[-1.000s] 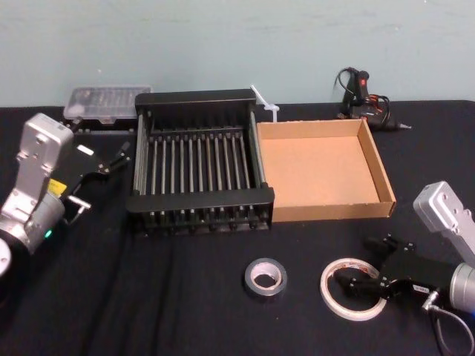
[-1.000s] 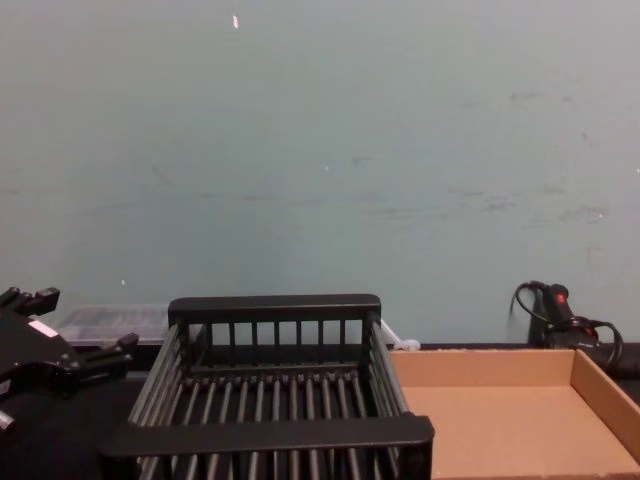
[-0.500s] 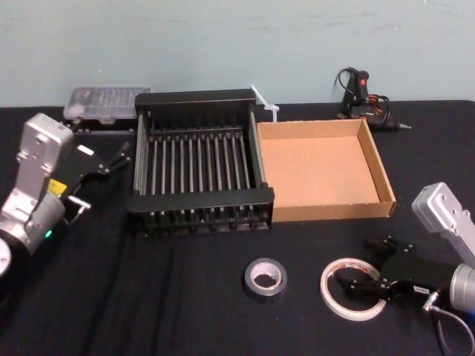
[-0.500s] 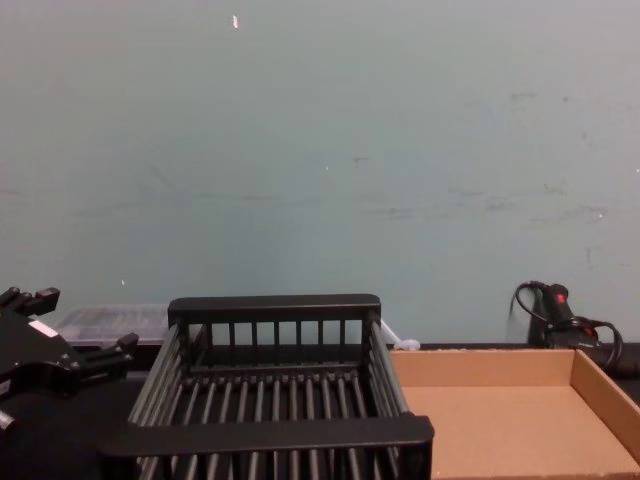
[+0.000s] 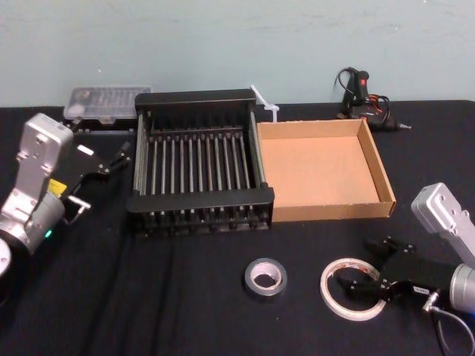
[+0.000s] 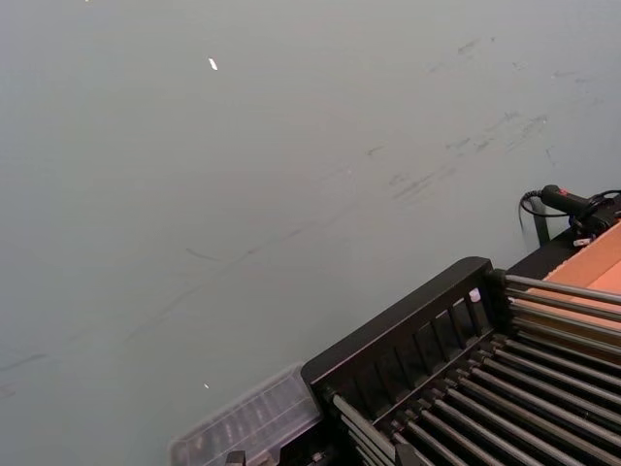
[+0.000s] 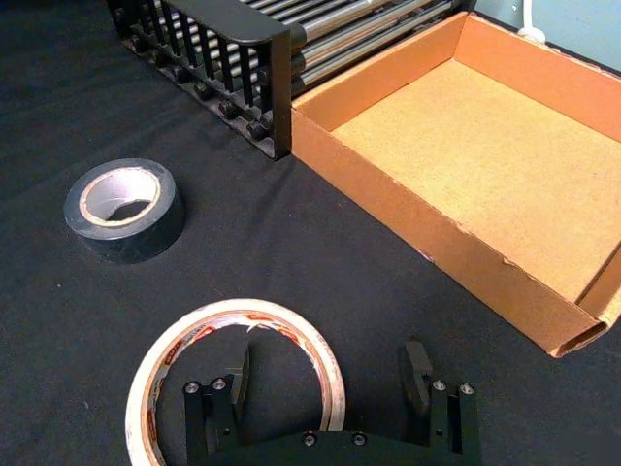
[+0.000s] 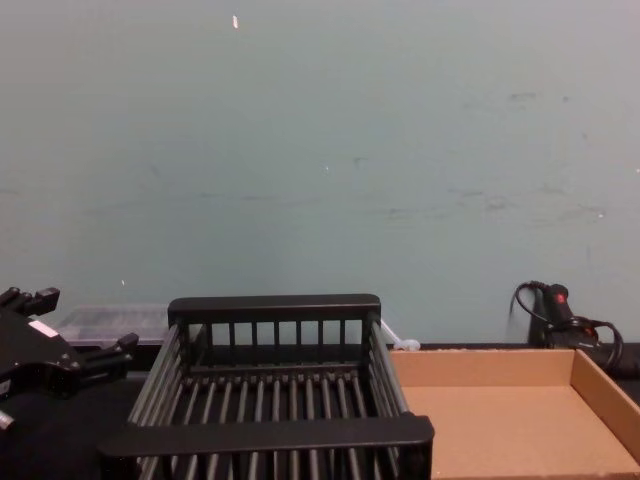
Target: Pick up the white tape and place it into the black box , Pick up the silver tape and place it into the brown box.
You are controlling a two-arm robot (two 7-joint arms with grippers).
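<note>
White tape lies lower right of frame; right gripper straddles its rim, jaws wide. Risk: thin ring slipping. Left gripper is parked, open.

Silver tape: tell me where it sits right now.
In the head view the silver tape lies flat on the black table, in front of the black box, left of the white tape.
</note>
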